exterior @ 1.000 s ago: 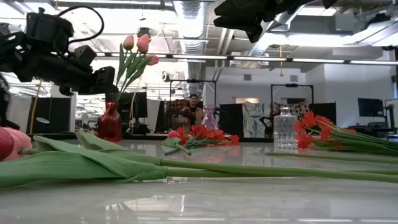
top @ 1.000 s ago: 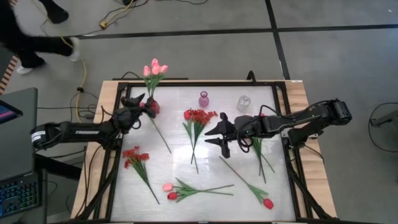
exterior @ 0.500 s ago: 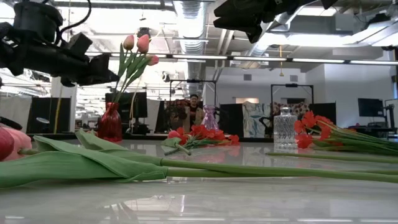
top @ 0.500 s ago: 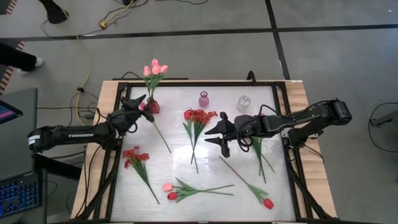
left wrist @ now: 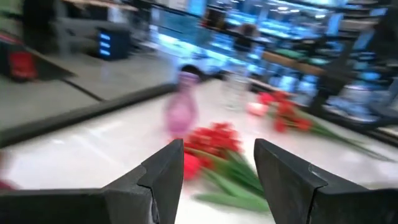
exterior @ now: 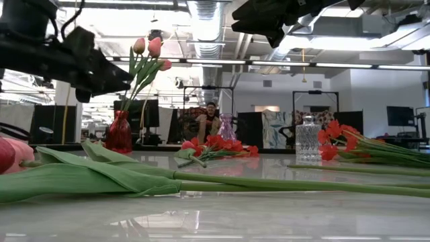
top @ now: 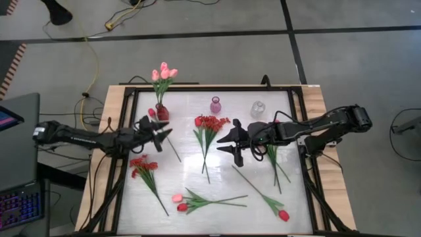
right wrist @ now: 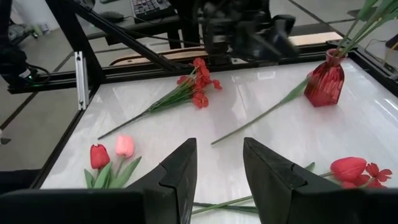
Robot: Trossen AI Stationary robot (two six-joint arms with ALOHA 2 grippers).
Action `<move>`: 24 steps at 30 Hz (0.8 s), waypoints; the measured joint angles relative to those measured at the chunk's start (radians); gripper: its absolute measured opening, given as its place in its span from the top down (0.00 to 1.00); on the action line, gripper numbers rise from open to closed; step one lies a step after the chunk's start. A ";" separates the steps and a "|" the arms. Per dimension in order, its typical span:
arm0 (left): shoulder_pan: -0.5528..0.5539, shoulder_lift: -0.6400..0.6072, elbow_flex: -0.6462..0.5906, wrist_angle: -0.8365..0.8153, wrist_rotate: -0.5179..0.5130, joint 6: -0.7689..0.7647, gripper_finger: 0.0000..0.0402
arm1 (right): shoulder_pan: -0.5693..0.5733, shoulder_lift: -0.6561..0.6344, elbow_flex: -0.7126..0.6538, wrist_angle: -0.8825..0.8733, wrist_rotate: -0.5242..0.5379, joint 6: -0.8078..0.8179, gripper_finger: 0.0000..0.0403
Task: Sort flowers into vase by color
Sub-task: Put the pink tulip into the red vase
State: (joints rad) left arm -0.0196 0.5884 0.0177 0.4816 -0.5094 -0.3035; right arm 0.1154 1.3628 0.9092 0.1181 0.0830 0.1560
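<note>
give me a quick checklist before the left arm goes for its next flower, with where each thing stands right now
1. Left hand empty and open: ok.
2. Right hand open, holding nothing, hovering mid-table: ok.
3. Red vase upright with the pink tulips in it: ok.
4. Purple vase and clear vase upright and empty: ok.
5. Loose stem beside the red vase lying free of the left hand: ok.
6. Which flower the left hand is aimed at: cannot tell.

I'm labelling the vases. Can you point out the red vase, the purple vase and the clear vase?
red vase (top: 162,113), high view, on its body.
purple vase (top: 215,105), high view, on its rim.
clear vase (exterior: 308,140), low view, on its faceted body.
</note>
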 joint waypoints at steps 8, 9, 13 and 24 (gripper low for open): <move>-0.243 0.002 0.000 0.000 -0.080 -0.086 0.54 | 0.003 0.000 0.000 -0.001 0.000 0.027 0.60; -0.271 0.008 0.000 0.002 -0.097 -0.096 0.54 | 0.005 0.000 0.000 -0.003 0.000 0.028 0.60; -0.372 0.061 0.006 0.004 -0.158 -0.144 0.54 | 0.025 0.000 0.000 -0.031 0.000 0.030 0.60; -0.499 0.462 0.220 0.003 -0.255 -0.054 0.54 | 0.145 0.000 0.000 -0.204 -0.005 -0.032 0.60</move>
State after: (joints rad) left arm -0.5190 1.0501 0.2373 0.4850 -0.7646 -0.3570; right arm 0.2601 1.3625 0.9092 -0.0857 0.0776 0.1241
